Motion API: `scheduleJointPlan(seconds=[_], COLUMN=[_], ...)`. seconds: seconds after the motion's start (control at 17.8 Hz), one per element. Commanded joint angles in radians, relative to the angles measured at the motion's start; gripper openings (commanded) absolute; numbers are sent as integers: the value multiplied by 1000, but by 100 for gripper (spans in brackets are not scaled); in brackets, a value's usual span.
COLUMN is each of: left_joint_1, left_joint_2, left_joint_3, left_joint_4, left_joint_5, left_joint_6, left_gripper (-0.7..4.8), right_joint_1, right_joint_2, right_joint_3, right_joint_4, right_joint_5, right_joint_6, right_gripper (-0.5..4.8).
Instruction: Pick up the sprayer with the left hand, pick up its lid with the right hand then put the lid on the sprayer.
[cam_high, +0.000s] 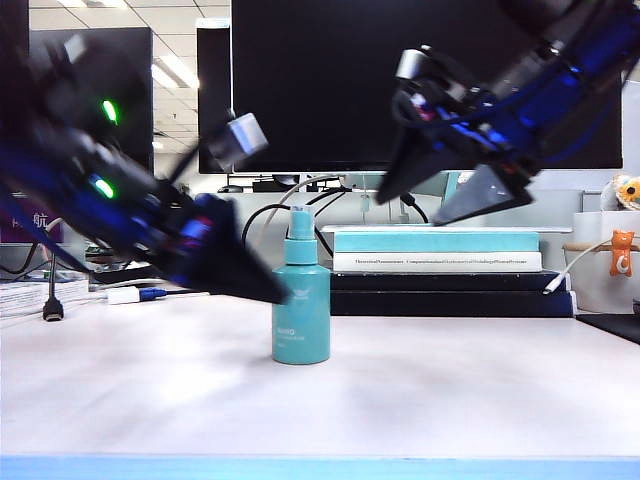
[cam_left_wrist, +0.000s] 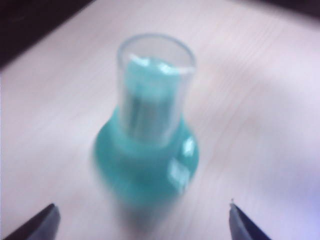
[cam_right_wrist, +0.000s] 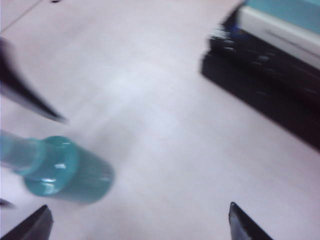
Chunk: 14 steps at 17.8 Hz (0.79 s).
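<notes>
The teal sprayer (cam_high: 301, 310) stands upright on the white table (cam_high: 450, 390), with the clear lid (cam_high: 301, 224) over its nozzle. In the left wrist view the lid (cam_left_wrist: 155, 85) caps the nozzle of the sprayer (cam_left_wrist: 147, 170), which stands ahead of my left gripper (cam_left_wrist: 141, 206), between wide-open jaws that do not touch it. In the exterior view my left gripper (cam_high: 265, 288) points down at the bottle's left side. My right gripper (cam_high: 408, 210) hangs open above and to the right. In the right wrist view the sprayer (cam_right_wrist: 67, 172) lies off to one side of my right gripper (cam_right_wrist: 139, 206), which is empty.
A stack of books (cam_high: 435, 265) lies behind the sprayer on the right, under a large dark monitor (cam_high: 400, 80). Cables and a white adapter (cam_high: 125, 294) sit at the back left. A small orange figurine (cam_high: 622, 250) stands at the far right.
</notes>
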Motion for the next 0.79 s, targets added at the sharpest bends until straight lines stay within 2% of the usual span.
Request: scheduleJointPlan(seconds=[0.06,0.17,0.39,0.62,0.67,0.73,0.79], left_joint_1=[0,1,60,182,203,232,269], left_joint_2=[-149,-245,-410,-646,-699,-762,-851], left_joint_3=[1,-2,-11,-182,-223,-266,-325], left_joint_4=[-235,-262,-199,-47,-10,34,97], left_joint_5=[-195,-273,-412,-391,-391,-388,-391], left_joint_6=[79,18,-93,-148,-164,-189,-232], left_gripper=[479,479,479,479,479,452,424], right_joint_1=[-56,-93,-137,-171,-180,-182,-189], right_joint_2=[-11,-24,-139,-443,-509,-565,-663], right_joint_3=[2,2,2,-108,-141,-169,-223], right_joint_4=[12,23,61,148,163,167,172], right_joint_5=[3,2,22,159,164,182,222], right_joint_6=[16,29,67,86,105,112,111], right_gripper=[479,479,479,468,437,395,299])
